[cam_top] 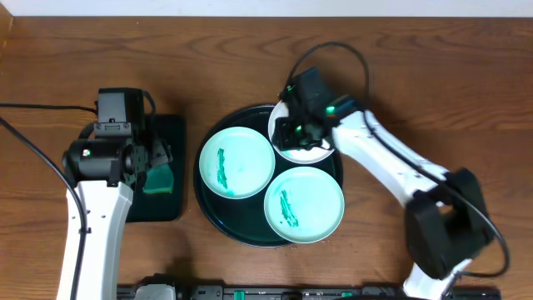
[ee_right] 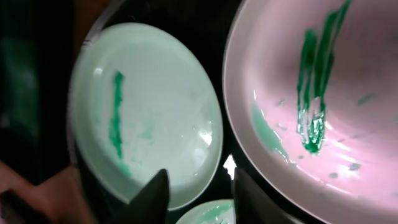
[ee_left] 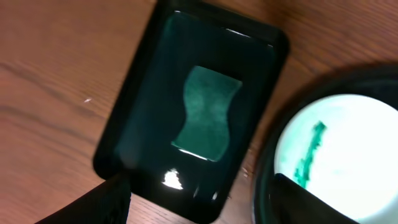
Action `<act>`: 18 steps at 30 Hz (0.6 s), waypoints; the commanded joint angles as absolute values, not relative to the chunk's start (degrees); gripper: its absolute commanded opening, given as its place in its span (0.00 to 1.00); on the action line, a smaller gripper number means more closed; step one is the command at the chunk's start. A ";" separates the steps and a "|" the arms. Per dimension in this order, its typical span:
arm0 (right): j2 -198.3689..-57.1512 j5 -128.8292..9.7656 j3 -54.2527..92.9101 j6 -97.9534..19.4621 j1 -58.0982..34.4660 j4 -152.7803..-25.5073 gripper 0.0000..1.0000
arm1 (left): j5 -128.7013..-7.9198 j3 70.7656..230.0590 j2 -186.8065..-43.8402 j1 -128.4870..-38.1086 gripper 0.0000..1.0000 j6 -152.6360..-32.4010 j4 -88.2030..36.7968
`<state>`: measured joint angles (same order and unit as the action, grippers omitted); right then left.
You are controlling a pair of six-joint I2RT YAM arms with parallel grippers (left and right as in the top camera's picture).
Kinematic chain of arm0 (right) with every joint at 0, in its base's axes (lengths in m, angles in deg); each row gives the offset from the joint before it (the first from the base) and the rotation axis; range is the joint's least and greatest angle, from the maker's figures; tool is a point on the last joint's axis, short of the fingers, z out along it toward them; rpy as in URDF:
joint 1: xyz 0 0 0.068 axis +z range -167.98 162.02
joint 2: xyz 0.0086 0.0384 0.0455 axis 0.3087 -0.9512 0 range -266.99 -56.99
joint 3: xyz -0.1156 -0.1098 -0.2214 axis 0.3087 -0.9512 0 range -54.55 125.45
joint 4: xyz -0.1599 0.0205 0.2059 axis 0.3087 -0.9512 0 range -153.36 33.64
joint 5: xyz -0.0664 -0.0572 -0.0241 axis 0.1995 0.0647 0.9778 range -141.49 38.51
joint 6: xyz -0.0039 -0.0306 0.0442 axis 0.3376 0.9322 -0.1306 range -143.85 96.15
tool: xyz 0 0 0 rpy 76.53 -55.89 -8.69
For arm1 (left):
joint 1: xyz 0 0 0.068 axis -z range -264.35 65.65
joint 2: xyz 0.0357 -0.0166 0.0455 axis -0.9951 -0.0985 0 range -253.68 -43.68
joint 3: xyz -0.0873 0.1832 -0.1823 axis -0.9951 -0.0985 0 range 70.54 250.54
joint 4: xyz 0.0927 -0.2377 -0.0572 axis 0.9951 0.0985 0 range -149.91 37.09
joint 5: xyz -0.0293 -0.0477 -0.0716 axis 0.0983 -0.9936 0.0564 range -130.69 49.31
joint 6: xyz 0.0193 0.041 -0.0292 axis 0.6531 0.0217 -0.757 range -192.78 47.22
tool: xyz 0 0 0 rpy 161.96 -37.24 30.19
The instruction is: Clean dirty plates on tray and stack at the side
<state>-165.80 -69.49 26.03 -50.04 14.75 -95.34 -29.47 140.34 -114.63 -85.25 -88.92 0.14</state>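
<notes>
The round dark tray (cam_top: 246,221) sits mid-table and holds all three plates: a mint plate (cam_top: 237,162) on its left, a second mint plate (cam_top: 304,205) at the near right, and the white plate (cam_top: 312,153) at the far right. Each carries a teal smear. The right gripper (ee_right: 200,179) hangs low over the white plate's left rim. Its fingers (ee_right: 155,198) are parted by a small gap with nothing pinched between them — whether the finger next to the rim touches it I cannot tell. In that wrist view the white plate looks pinkish. The left gripper (ee_left: 199,190) hovers above the smaller rectangular tray (ee_left: 143,99), which lies just left of the round one, its fingers spread wide and empty. A green sponge (ee_left: 208,114) lies in the middle of that tray — pinched in at its sides.
</notes>
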 commanded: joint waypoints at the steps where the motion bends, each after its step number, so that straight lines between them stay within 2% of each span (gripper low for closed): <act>1: -168.82 -66.32 27.10 -52.56 16.08 -95.54 0.27 | -25.58 141.87 -115.79 -85.30 0.73 -90.67 0.43; 13: -174.13 -64.99 27.10 -52.53 19.30 -94.73 0.24 | -25.60 141.87 -119.99 -85.28 0.72 -90.67 0.95; 18: -175.42 -63.65 27.10 -53.82 19.60 -93.81 0.18 | -25.60 141.87 -121.91 -85.30 0.73 -90.65 0.93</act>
<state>-174.11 -65.58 26.03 -52.16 19.01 -94.12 -26.78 140.34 -120.80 -85.25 -89.73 0.58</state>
